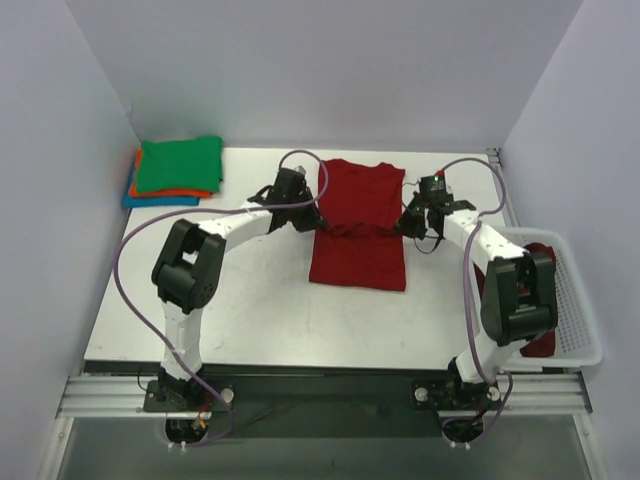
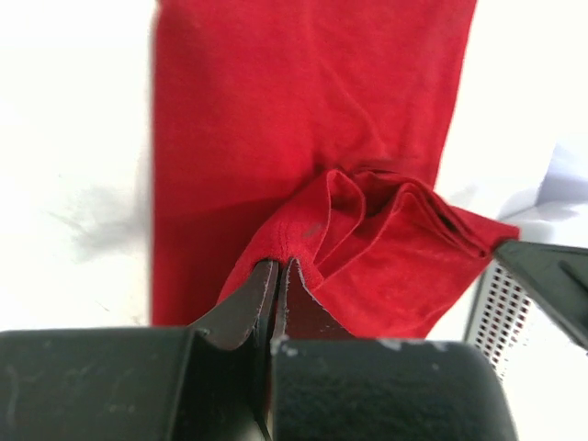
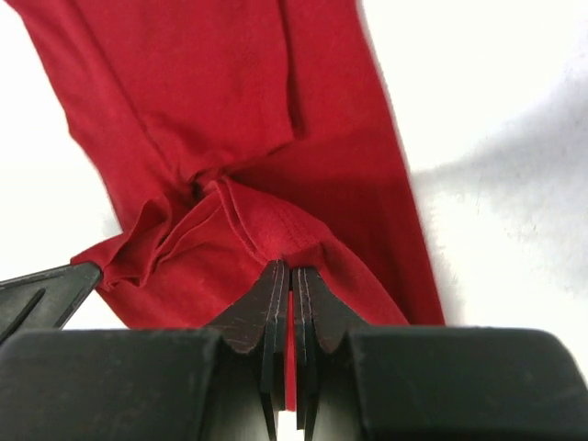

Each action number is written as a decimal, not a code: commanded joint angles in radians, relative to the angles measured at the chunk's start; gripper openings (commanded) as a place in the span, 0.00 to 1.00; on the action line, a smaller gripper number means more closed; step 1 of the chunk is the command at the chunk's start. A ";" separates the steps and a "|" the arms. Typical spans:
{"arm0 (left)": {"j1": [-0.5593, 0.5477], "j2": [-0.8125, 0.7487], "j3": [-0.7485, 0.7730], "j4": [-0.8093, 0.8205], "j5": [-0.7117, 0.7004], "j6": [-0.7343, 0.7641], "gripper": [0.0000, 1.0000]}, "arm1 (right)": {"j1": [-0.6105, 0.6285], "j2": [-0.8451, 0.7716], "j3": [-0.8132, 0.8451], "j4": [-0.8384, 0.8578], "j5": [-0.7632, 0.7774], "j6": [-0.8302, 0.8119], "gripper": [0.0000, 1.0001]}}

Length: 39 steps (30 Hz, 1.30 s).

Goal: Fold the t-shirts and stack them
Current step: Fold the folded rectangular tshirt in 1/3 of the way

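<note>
White tabletop (image 1: 260, 310) carries the dark red t-shirt (image 1: 357, 262), spread flat near the white basket (image 1: 582, 300). I have my right gripper (image 3: 290, 268) clamped on the shirt's edge facing the basket, and my left gripper (image 2: 279, 266) clamped on the edge away from it.

A dark red t-shirt (image 1: 357, 195) lies mid-worktop (image 1: 250, 310). The left claw (image 1: 318, 224) and right claw (image 1: 402, 228) pinch its opposite side edges, with a bunched ridge between them. At the far-left corner a green t-shirt (image 1: 180, 164) tops an orange t-shirt (image 1: 168, 191) and a blue t-shirt (image 1: 148, 201).
</note>
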 commanded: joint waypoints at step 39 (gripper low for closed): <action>0.022 0.182 0.221 0.049 0.111 0.184 0.00 | 0.111 0.360 0.325 -0.035 -0.060 -0.187 0.27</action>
